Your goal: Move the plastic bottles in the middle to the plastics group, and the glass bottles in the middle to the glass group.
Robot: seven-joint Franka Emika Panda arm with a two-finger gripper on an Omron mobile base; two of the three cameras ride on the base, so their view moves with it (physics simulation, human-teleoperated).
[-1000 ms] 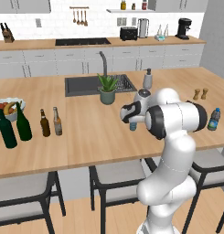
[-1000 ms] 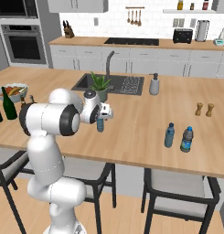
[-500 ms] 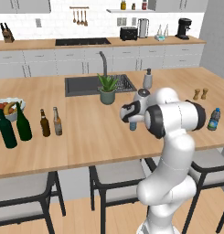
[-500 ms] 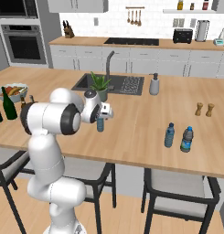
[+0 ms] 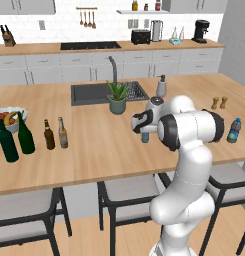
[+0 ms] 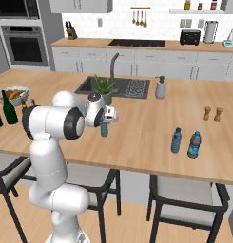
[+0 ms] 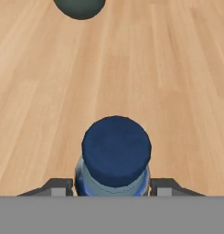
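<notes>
**While the grip settles on the middle bottle**

Before lifting, let the gripper (image 7: 114, 188) seat squarely below the dark cap and rise straight, so nothing tips. Its jaws pinch the small translucent light-blue plastic bottle (image 7: 114, 157), which stands upright on the wooden worktop (image 7: 177, 68) mid-counter, directly between the fingertips (image 7: 58, 186).

Small plastic bottle (image 7: 114, 160): translucent light blue, dark blue cap, upright on the worktop (image 5: 94, 150), mid-island. Brown beer bottles, two: dark brown (image 5: 49, 135) and paler amber with pale label (image 5: 62, 133), upright, just beside each other, left end. Green wine bottles, two (image 5: 7, 142) (image 5: 25, 134): tall, long-necked, upright, left of the beer bottles. Blue water bottles, two: light blue (image 6: 176, 140) and darker, green-labelled (image 6: 194, 145), upright, near each other, right end.
</notes>
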